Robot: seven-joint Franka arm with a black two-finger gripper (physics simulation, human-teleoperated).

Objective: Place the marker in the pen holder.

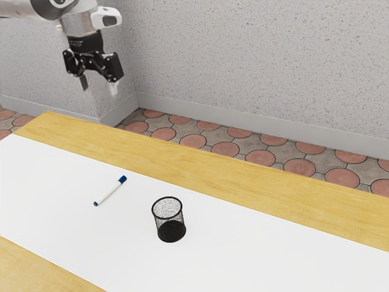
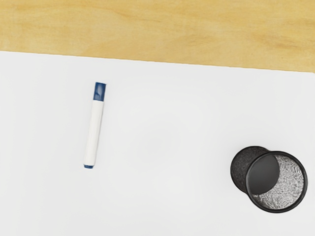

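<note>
Approach step, prob. pre-grasp: gripper (image 1: 99, 85) wide open, empty, well above pen holder (image 1: 169, 220); marker (image 1: 110, 191) flat, near pen holder, toward ext. view's left. Next: align w/ marker, descend, grip mid-length.

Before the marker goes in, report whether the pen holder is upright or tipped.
Upright: the pen holder stands on its base, its round rim facing up.

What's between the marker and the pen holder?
Only bare white surface between marker and pen holder; both views show it.
</note>
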